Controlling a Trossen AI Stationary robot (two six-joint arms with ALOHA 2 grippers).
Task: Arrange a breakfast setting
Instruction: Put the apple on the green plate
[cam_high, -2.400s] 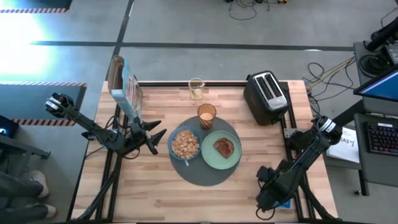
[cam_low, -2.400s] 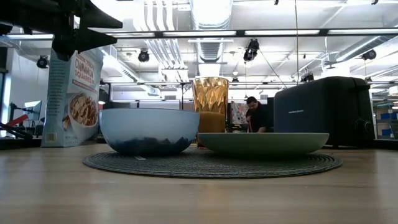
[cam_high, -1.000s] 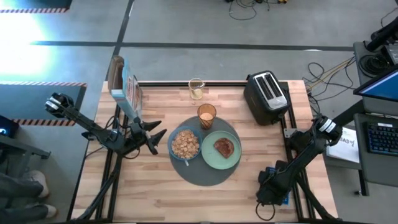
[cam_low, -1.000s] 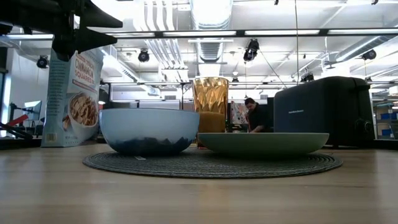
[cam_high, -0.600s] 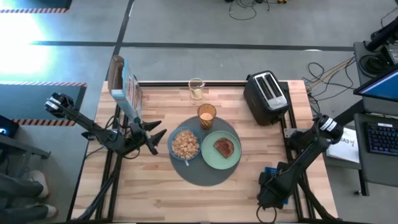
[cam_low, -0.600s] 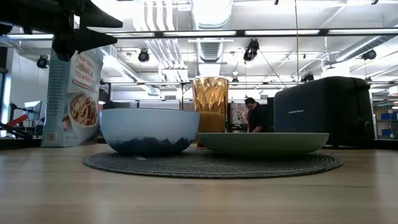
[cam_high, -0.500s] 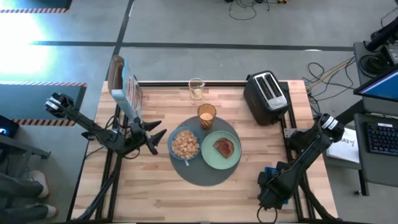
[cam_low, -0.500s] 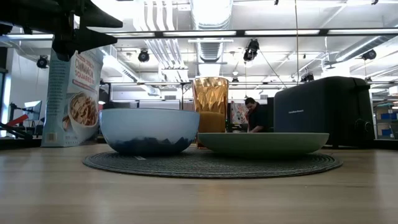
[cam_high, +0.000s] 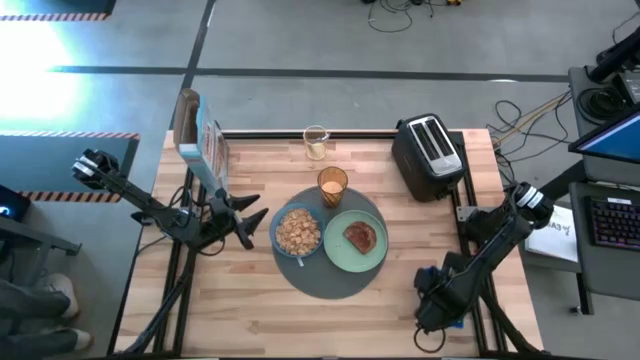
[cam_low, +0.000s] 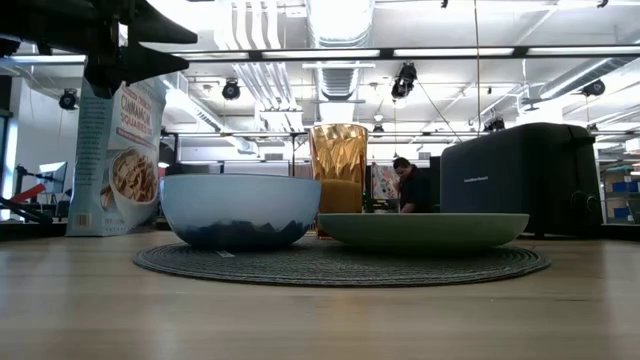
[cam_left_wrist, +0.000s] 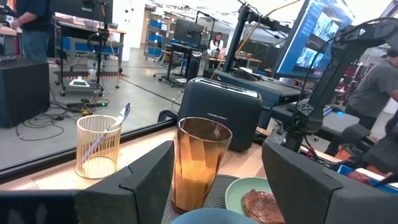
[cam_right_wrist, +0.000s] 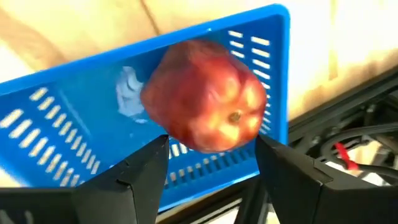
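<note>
Set on mat (cam_high: 320, 280), mid-table: bowl (cam_high: 297, 232) of cereal, plate (cam_high: 355, 242) with toast, tumbler (cam_high: 332, 185). Outstanding: red fruit (cam_right_wrist: 208, 106), in blue basket (cam_right_wrist: 74, 130); right hand (cam_right_wrist: 211, 158) spread above it. Left hand (cam_high: 252, 225) spread, beside bowl.

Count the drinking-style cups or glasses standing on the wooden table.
2: an amber ribbed tumbler on the round dark-grey mat's far edge, and a pale wire-patterned cup holding a utensil near the table's far edge. None seem hidden.
</note>
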